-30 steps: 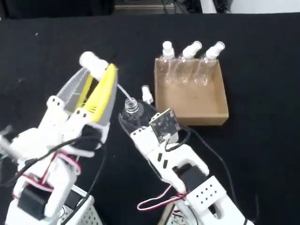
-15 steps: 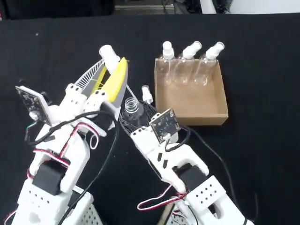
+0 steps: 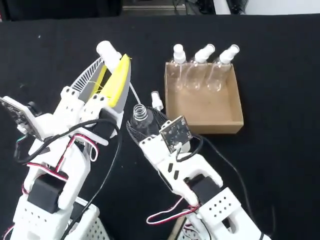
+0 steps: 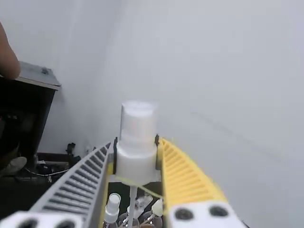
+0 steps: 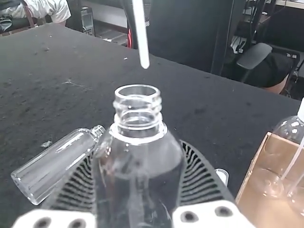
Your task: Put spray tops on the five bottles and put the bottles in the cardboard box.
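My left gripper (image 3: 111,57) is shut on a white spray top (image 3: 108,51), held high, its thin tube (image 3: 133,93) slanting down toward the bottle. In the left wrist view the spray top (image 4: 137,137) sits clamped between the grey and yellow fingers. My right gripper (image 3: 141,122) is shut on an upright clear bottle (image 3: 140,115) with an open neck. In the right wrist view the tube tip (image 5: 141,42) hangs just above and beyond the bottle's mouth (image 5: 137,97). The cardboard box (image 3: 210,107) holds three capped bottles (image 3: 195,70) leaning on its far wall.
A loose spray top (image 3: 157,100) lies between the held bottle and the box. An uncapped clear bottle (image 5: 57,164) lies on its side on the black cloth beside my right gripper. The box's corner (image 5: 266,199) is close to that gripper.
The left arm has carried the spray top farther from its base and toward the bottle, then slightly back left. The right arm and its bottle have stayed still.
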Robot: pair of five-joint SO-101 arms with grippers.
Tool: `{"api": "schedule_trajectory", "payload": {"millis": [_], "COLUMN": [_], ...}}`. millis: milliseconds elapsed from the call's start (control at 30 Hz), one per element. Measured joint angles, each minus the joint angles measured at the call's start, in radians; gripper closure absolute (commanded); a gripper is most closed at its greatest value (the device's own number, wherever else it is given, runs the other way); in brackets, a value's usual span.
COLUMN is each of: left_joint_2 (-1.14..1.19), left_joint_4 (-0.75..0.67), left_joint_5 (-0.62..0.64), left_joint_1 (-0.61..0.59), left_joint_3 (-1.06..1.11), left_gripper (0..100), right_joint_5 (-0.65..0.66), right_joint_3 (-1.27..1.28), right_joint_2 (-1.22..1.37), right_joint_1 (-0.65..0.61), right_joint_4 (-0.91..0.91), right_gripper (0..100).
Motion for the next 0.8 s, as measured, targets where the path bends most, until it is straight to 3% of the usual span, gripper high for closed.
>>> {"api": "schedule_trajectory", "payload": {"millis": [467,800], "left_joint_2": [-0.002,0.0], "left_joint_4": [0.074,0.074], "left_joint_5": [0.0,0.0], "left_joint_1": [0.0,0.069], "left_joint_3": [0.057,0.233], "left_gripper": [96,96], "right_joint_5": [0.0,0.0], "right_joint_3": [0.0,0.0], "right_joint_2": [0.0,0.0], "right_joint_1": [0.0,0.0], "right_joint_4": [0.0,0.0], "right_gripper": [98.8,98.8]}}
